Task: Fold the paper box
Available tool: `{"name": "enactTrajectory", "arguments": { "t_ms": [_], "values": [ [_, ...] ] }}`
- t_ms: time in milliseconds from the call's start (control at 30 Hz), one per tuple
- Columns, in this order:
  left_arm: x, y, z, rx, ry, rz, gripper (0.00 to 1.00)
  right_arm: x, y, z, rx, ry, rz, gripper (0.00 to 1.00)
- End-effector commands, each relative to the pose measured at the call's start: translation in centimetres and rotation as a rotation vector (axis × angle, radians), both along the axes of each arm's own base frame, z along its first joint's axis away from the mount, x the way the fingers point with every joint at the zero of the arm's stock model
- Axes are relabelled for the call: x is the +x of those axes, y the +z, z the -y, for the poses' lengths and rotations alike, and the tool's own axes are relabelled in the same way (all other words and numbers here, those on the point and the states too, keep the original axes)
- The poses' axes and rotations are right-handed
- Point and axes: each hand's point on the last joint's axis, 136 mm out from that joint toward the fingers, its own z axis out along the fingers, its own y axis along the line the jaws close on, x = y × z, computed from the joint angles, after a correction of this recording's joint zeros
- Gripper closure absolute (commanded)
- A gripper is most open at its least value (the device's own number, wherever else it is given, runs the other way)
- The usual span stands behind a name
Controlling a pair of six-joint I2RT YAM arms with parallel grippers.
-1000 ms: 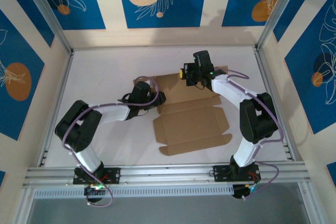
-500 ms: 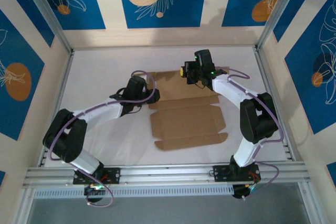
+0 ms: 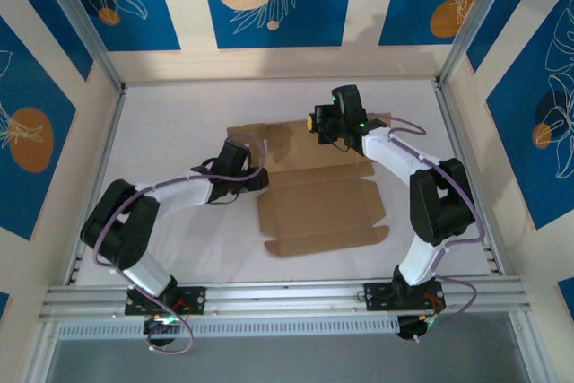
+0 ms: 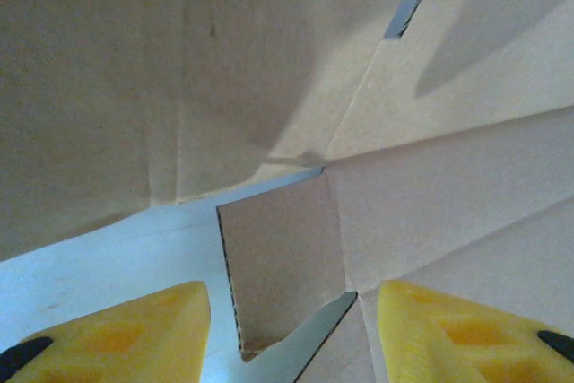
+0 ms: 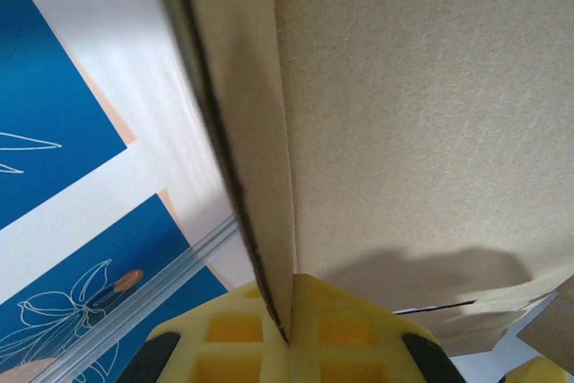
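Observation:
The paper box lies as an unfolded brown die-cut sheet on the white table, flaps spread out, its far panel held up. My right gripper is at the sheet's far edge. In the right wrist view its yellow jaws are shut on the edge of a cardboard panel. My left gripper sits low at the sheet's left edge. In the left wrist view it is open, and a small side flap stands between its yellow fingers, touching neither.
Patterned walls and slanted aluminium posts close in the table on three sides. A metal rail with both arm bases runs along the near edge. Bare table lies left of the sheet and behind it.
My left gripper shifted a little to the left, staying at the sheet's left edge. The sheet slid slightly left. The right arm stayed put, still gripping.

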Motion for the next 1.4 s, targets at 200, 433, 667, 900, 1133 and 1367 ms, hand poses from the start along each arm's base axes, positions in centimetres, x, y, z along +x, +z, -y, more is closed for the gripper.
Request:
{"name": "enactTrajectory", "arguments": {
  "t_ms": [200, 433, 667, 900, 1133, 1367],
  "values": [
    [0.3, 0.4, 2.1, -0.159, 0.002, -0.028, 0.48, -0.3, 0.8, -0.6, 0.003, 0.022, 0.034, 1.0],
    [0.6, 1.5, 2.6, -0.193, -0.003, -0.003, 0.49, -0.4, 0.4, -1.2, 0.006, 0.032, 0.03, 1.0],
    [0.9, 1.9, 3.7, -0.201, -0.026, 0.003, 0.51, -0.7, 0.1, -1.9, 0.002, 0.048, 0.026, 1.0],
    [0.8, 2.8, 4.8, -0.194, -0.057, 0.018, 0.51, -1.0, -0.6, -2.0, 0.0, 0.049, 0.011, 1.0],
    [0.9, 2.4, 6.2, -0.181, -0.085, 0.01, 0.51, -1.3, -1.0, -2.6, 0.001, 0.067, 0.003, 1.0],
    [1.2, 0.7, 6.7, -0.163, -0.092, -0.017, 0.51, -1.7, -1.4, -2.5, -0.003, 0.072, -0.009, 1.0]
  ]
}}
